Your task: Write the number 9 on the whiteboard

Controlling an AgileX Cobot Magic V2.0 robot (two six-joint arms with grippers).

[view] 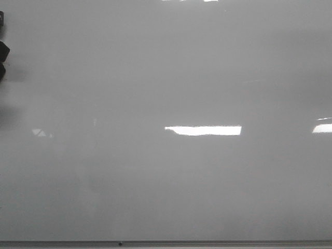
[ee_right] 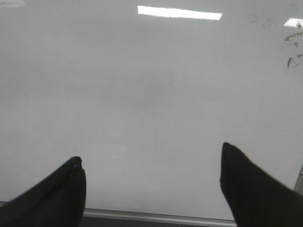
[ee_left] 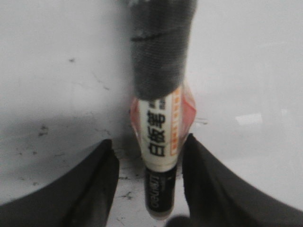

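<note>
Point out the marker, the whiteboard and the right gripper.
marker (ee_left: 158, 142): left wrist view, on its printed white label.
whiteboard (view: 171, 72): front view, on a bare glossy patch.
right gripper (ee_right: 151, 187): right wrist view, midway between its spread fingertips.

Bright ceiling-light glare (view: 203, 130) (perhaps strip lamps) overhead.

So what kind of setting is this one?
Probably an indoor lab or office bench: a glossy whiteboard lies flat, mirroring ceiling strip lights, and the left gripper holds a marker.
</note>
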